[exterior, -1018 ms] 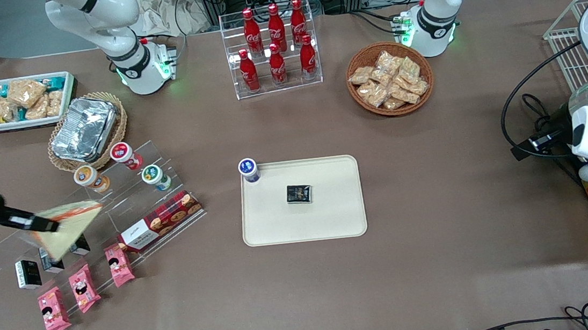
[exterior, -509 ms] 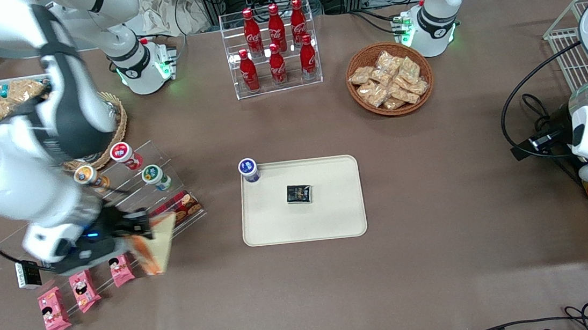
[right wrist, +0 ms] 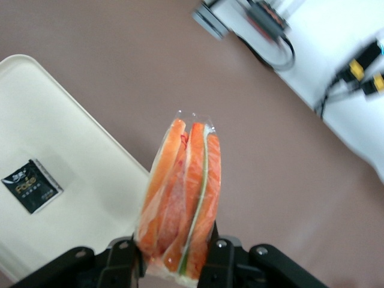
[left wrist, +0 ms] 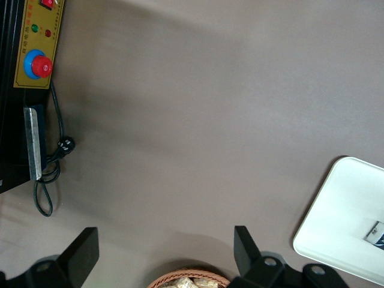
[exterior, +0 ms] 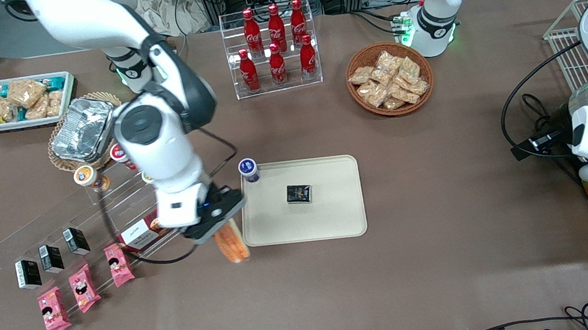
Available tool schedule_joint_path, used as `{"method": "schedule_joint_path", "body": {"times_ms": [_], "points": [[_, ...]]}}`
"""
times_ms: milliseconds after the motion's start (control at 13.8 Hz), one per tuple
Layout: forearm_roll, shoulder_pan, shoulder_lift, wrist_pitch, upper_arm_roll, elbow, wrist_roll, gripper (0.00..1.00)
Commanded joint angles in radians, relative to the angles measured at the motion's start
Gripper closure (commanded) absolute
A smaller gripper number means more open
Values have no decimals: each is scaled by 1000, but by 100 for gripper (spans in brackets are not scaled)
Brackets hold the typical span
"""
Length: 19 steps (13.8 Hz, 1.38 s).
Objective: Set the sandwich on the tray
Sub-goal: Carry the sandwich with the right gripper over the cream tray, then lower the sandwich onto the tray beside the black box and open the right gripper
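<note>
The gripper [exterior: 223, 227] hangs above the table just beside the tray [exterior: 332, 220], at the tray's edge toward the working arm's end of the table, and its fingers [right wrist: 219, 259] are pinched on the sandwich [exterior: 231, 245]. The sandwich is held off the table, its wrapped orange and green layers seen edge-on in the wrist view [right wrist: 180, 204], and it sits just outside the tray's rim [right wrist: 90, 150], close to the tray corner nearest the front camera. On the tray, near its middle, lies a small black packet [exterior: 299, 193]. A small bottle with a blue cap [exterior: 248, 170] stands at the tray corner farther from the front camera, on the same side as the gripper. The clear stepped rack [exterior: 115, 214] with its red biscuit box [exterior: 141, 232] stands beside the tray, toward the working arm's end of the table, with pink snack packets [exterior: 84, 287] nearer the front camera.
</note>
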Motion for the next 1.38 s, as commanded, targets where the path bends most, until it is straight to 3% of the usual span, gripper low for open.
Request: {"method": "schedule_joint_path", "body": {"times_ms": [0,364,509,655,873,1091,1309], "points": [[-32,47,80,94,-10,37,-37,61],[-36,107,149,142,-11,35,-24,62],[-39,139,171,143,-13,34,-21,68],[-75,152,197,169,-13,34,-18,71],[-135,193,227,191,-22,35,-17,65],[-294,216,255,214,-21,37,-17,63],[-315,218,307,293,-21,37,-18,63]]}}
